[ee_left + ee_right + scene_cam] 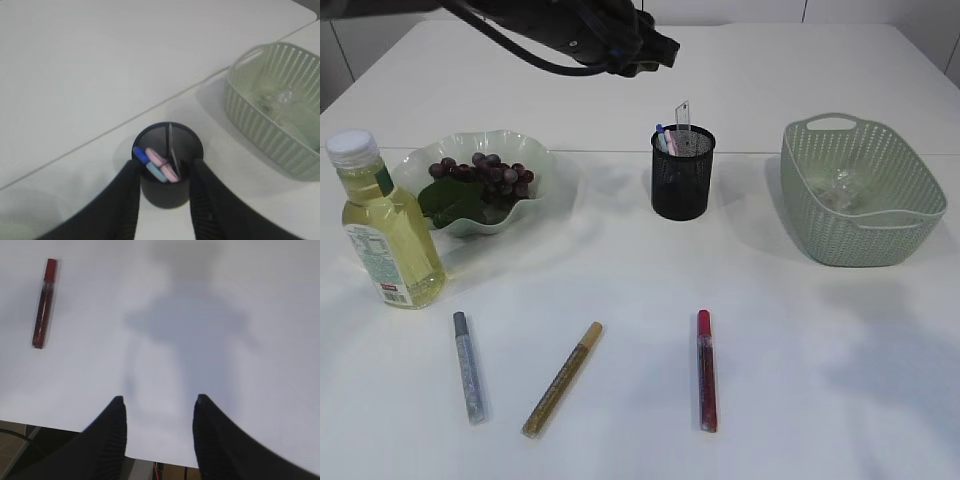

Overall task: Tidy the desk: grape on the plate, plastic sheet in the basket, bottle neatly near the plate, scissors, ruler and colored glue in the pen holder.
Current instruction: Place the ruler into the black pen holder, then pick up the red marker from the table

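The black mesh pen holder [683,172] holds the clear ruler [682,115] and the scissors [162,167] with pink and blue handles. My left gripper [166,164] hovers open above the pen holder [167,192], empty, and shows as a dark arm end [655,45]. Silver [468,366], gold [563,378] and red [706,370] colored glue pens lie on the front of the table. The grape bunch [485,175] rests on the green plate [545,160], with the bottle [385,225] upright beside it. The plastic sheet [840,190] lies in the basket [865,235]. My right gripper [160,398] is open and empty, right of the red glue [44,302].
The basket [280,130] stands right of the pen holder. A seam between two white table tops [590,150] runs behind the objects. The table's near edge [60,427] lies just under my right gripper.
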`<state>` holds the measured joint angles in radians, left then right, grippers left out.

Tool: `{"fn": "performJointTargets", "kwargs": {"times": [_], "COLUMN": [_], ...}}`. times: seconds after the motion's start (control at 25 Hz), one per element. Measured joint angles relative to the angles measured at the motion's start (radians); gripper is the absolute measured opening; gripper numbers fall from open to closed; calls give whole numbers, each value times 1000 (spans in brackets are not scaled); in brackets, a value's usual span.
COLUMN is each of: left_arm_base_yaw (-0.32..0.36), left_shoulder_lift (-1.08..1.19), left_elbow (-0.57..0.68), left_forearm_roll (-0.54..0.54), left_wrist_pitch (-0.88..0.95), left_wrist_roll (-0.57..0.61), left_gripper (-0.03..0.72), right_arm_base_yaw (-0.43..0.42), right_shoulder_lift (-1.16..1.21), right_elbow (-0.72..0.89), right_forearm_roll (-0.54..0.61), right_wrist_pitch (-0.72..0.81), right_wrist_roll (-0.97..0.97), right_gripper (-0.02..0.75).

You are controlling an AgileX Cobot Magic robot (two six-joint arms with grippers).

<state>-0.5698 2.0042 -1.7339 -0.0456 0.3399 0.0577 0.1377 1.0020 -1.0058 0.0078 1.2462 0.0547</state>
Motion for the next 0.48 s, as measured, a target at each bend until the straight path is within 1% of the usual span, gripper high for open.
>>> {"fn": "performJointTargets", "kwargs": {"times": [0.32, 0.48], "left_arm_base_yaw": [0, 0], "left_shoulder_lift": [-114, -176], "left_elbow": [0, 0], "left_forearm_roll": [0, 0], "left_wrist_pitch": [366, 533], "left_wrist_roll": [0, -66], "left_gripper": [246, 255], "right_arm_base_yaw": [0, 0], "right_shoulder_lift": [0, 0], "right_elbow": [0, 0], "right_forearm_roll": [0, 0], "right_wrist_pitch": [0, 0], "right_wrist_roll": [0, 0], "right_gripper": [358, 358]}}
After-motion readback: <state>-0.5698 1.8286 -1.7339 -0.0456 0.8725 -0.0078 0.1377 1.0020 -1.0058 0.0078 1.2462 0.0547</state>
